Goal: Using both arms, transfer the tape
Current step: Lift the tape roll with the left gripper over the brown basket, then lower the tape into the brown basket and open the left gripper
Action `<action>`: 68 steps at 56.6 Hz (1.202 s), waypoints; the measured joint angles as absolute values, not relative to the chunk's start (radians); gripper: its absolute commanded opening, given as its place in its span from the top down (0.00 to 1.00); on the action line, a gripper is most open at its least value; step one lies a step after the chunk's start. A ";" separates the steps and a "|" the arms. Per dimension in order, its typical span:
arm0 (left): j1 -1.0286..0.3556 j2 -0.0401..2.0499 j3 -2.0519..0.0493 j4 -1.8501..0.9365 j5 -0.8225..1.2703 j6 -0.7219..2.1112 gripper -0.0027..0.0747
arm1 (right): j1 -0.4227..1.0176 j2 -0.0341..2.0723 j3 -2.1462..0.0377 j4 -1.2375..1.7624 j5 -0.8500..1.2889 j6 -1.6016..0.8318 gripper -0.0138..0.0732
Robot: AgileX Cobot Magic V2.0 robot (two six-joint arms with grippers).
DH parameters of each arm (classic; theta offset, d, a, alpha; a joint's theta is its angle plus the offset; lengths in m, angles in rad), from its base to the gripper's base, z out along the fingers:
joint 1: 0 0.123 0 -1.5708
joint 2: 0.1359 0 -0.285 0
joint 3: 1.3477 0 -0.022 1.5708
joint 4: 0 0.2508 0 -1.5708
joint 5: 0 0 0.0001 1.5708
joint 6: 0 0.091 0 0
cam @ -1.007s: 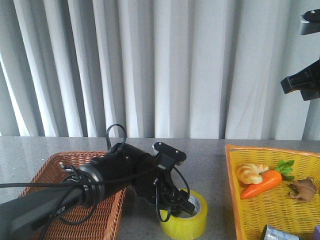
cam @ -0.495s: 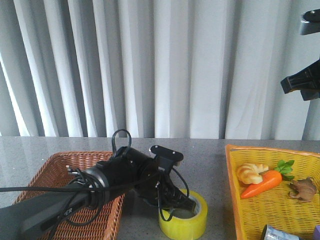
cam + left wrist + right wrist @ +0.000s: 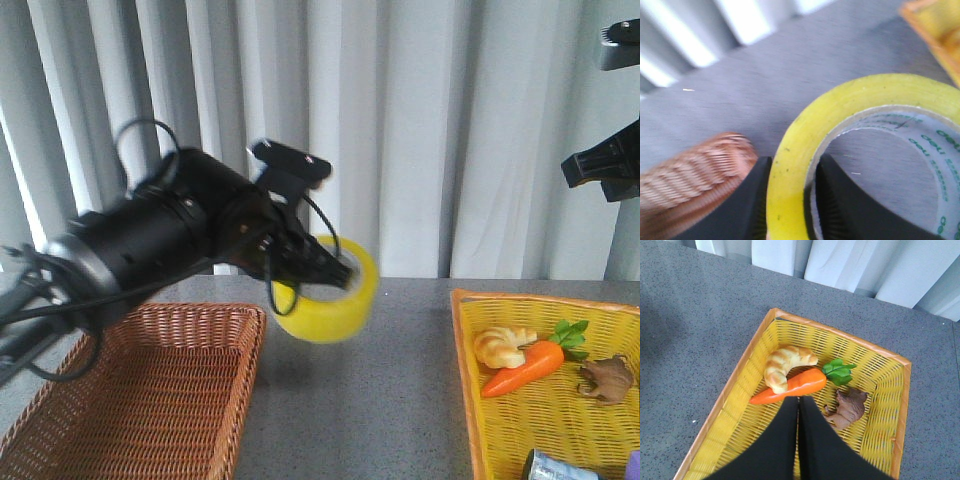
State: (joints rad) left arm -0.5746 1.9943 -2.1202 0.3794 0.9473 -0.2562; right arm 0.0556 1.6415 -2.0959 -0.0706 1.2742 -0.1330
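Here the tape [image 3: 326,290] is held by the left gripper [image 3: 335,272], one finger inside the ring and one outside, in the air above the surface [image 3: 380,400]. The right gripper [image 3: 798,412] is pressed closed over the yellow basket [image 3: 880,440].

Bare grey table [image 3: 400,380] between brown wicker basket [image 3: 150,400] and yellow basket [image 3: 470,400].
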 measured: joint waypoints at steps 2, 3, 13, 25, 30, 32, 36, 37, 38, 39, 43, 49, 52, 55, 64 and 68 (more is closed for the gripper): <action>-0.568 1.978 -2.120 0.419 0.961 -0.277 0.96 | 0.056 1.641 -2.096 -0.071 1.274 -0.133 0.85; -0.564 1.972 -2.120 0.431 0.966 -0.285 0.96 | 0.056 1.641 -2.096 -0.071 1.274 -0.133 0.85; -0.446 1.899 -2.100 0.441 1.009 -0.331 0.96 | 0.056 1.641 -2.096 -0.071 1.274 -0.132 0.85; -0.283 1.851 -1.924 0.357 0.997 -0.309 0.96 | 0.056 1.641 -2.096 -0.070 1.274 -0.132 0.85; -0.243 1.855 -1.822 0.329 0.959 -0.295 0.96 | 0.056 1.641 -2.096 -0.070 1.274 -0.132 0.85; -0.233 1.856 -1.786 0.325 0.943 -0.293 0.96 | 0.056 1.641 -2.096 -0.070 1.274 -0.132 0.85; -0.222 1.857 -1.719 0.317 0.901 -0.292 0.96 | 0.056 1.641 -2.096 -0.070 1.274 -0.132 0.85; -0.221 1.857 -1.701 0.316 0.887 -0.292 0.96 | 0.056 1.641 -2.096 -0.070 1.274 -0.132 0.85; -0.219 1.857 -1.689 0.316 0.878 -0.292 0.96 | 0.056 1.641 -2.096 -0.070 1.274 -0.132 0.85; -0.217 1.857 -1.671 0.316 0.863 -0.292 0.96 | 0.056 1.641 -2.096 -0.070 1.274 -0.132 0.85; -0.217 1.857 -1.618 0.315 0.816 -0.292 0.96 | 0.056 1.641 -2.096 -0.069 1.274 -0.132 0.85; -0.217 1.857 -1.554 0.314 0.757 -0.293 0.96 | 0.056 1.641 -2.096 -0.069 1.274 -0.132 0.85; -0.217 1.859 -1.524 0.313 0.727 -0.293 0.96 | 0.056 1.641 -2.096 -0.069 1.274 -0.132 0.85; -0.214 1.863 -1.503 0.308 0.702 -0.293 0.96 | 0.056 1.641 -2.096 -0.069 1.274 -0.132 0.85; -0.210 1.893 -1.463 0.297 0.671 -0.323 0.96 | 0.056 1.641 -2.096 -0.068 1.275 -0.132 0.85; -0.210 1.905 -1.461 0.294 0.663 -0.335 0.96 | 0.056 1.641 -2.096 -0.068 1.275 -0.132 0.85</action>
State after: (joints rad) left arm -0.2096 1.9048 -1.4608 0.2938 0.6634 -0.3351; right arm 0.0556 1.6415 -2.0959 -0.0682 1.2754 -0.1322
